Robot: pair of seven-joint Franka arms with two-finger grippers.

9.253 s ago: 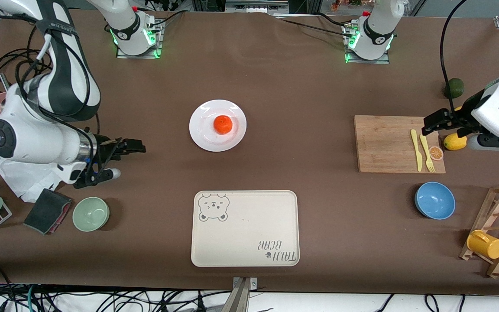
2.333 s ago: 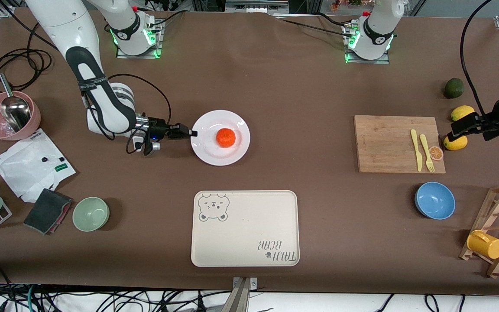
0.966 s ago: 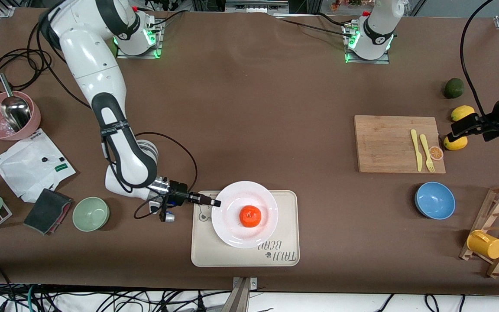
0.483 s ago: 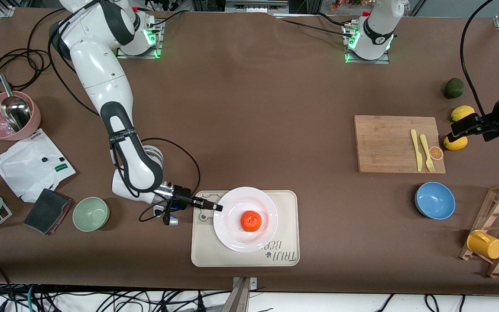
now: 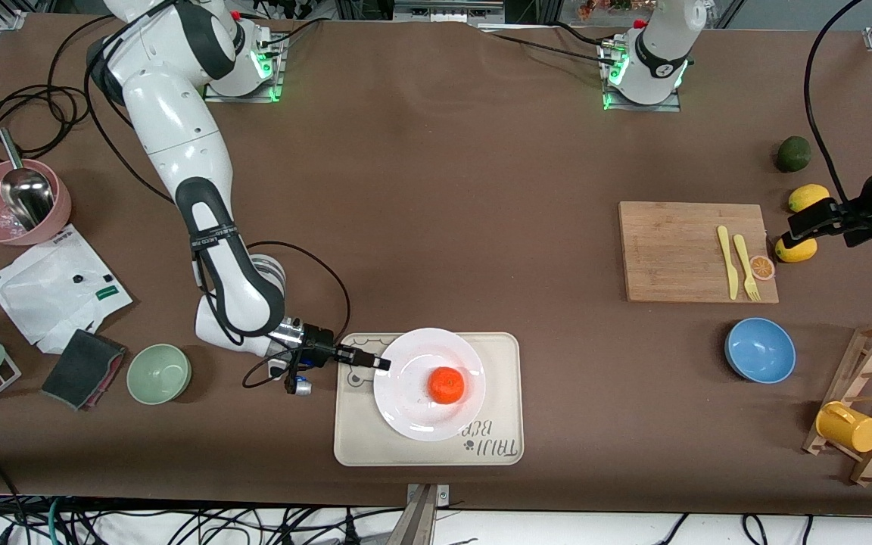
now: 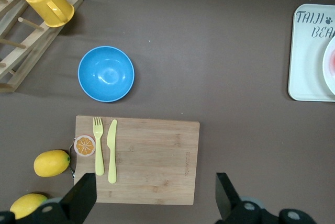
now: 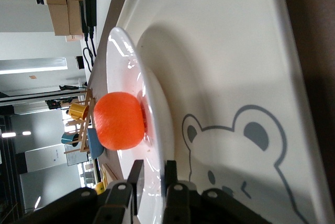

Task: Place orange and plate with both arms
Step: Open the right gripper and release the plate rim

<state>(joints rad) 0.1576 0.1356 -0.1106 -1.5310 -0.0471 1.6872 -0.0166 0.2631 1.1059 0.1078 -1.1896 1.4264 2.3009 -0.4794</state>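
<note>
1. Two grippers are mine. My right gripper (image 5: 377,364) (image 7: 153,176) is low at the edge of the plate (image 5: 406,409) (image 7: 125,62), on the side toward the right arm's end of the table.
2. My right fingers (image 7: 137,178) stand narrow, one above and one below the plate's rim, letting it go.
3. The plate lies flat on the cream bear-print tray (image 5: 498,356) (image 7: 235,51), covering much of the tray's middle and part of the bear's face.
4. The orange (image 5: 446,384) (image 7: 119,120) sits on the plate, a little off its centre toward the left arm's end of the table.
5. My left gripper (image 5: 805,222) (image 6: 154,209) waits up in the air with its fingers (image 6: 79,202) spread wide, holding nothing.
6. It hangs over the edge of the wooden cutting board (image 5: 671,250) (image 6: 157,156) beside a lemon (image 5: 792,250) (image 6: 51,163).
7. On that board lie a yellow fork (image 5: 745,266) (image 6: 98,145) and a yellow knife (image 5: 726,261) (image 6: 111,150).
</note>
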